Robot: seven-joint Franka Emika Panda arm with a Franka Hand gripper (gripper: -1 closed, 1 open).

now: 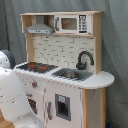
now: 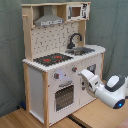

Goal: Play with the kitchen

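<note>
Arm white, reaching in from the second exterior view's right, end effector at the kitchen front, just beside the knobs above the oven door; finger spread cannot tell. Kitchen stands on wooden floor, open floor along its front edge. Stovetop then sink with faucet behind; hood on top.

White and light-wood kitchen, black-red stovetop, black faucet, grey hood
</note>
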